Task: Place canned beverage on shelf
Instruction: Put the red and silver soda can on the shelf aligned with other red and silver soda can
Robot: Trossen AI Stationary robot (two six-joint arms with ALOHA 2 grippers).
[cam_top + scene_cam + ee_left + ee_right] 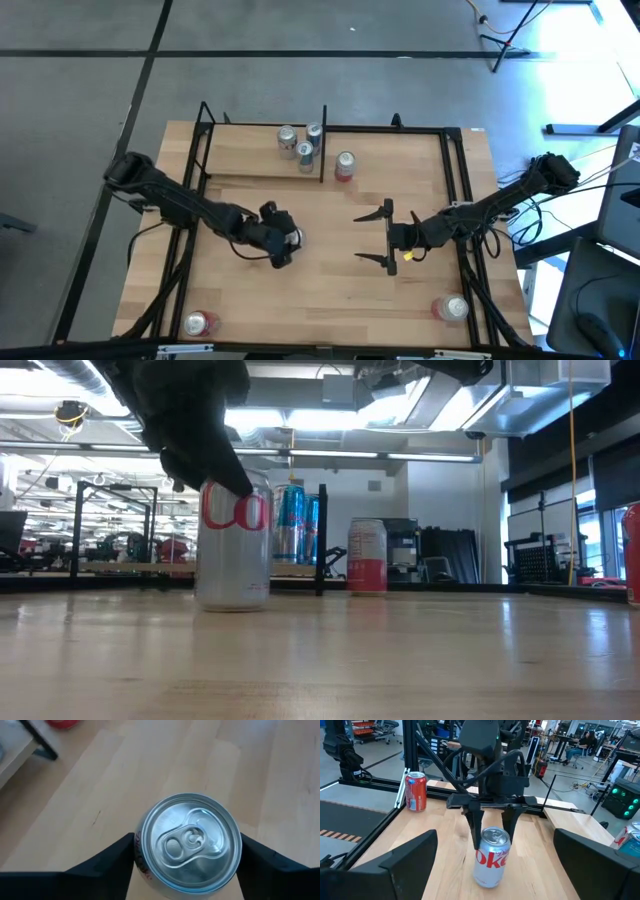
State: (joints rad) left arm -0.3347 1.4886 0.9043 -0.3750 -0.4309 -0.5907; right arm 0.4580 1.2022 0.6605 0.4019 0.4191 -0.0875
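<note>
a: gripping a silver can (291,238) near mid-table, the left gripper (280,240) comes down from above, one finger on each flank. in the left wrist view the two fingers (107,857) flank the can's lid, and the right wrist view shows them pressed against its upper wall.

b: and is the can off the table?

a: no. in the low view its base meets the tabletop (320,660); it stands upright with red lettering on its side.

b: where is the other arm?

a: the right gripper (388,236) waits beside it toward the table's right, jaws spread wide, nothing between them, pointed at the held can.

b: which step is this, then?

a: judged from the pictures, the grasp is made and the lift not yet begun. the shelf (262,150) lies at the far left part of the table, well apart from the can, and already carries a cluster of three cans (301,142) near its right end.

b: what does the next move call for?

a: a straight rise high enough to clear the shelf's plank and its black rods, then travel toward the bare stretch of plank left of the cluster, and a level set-down.

b: anything else on the table?

a: a red-and-white can (345,165) just right of the shelf's end post, plus one can near each front corner: a front-left can (201,323) and a front-right can (452,308).
</note>
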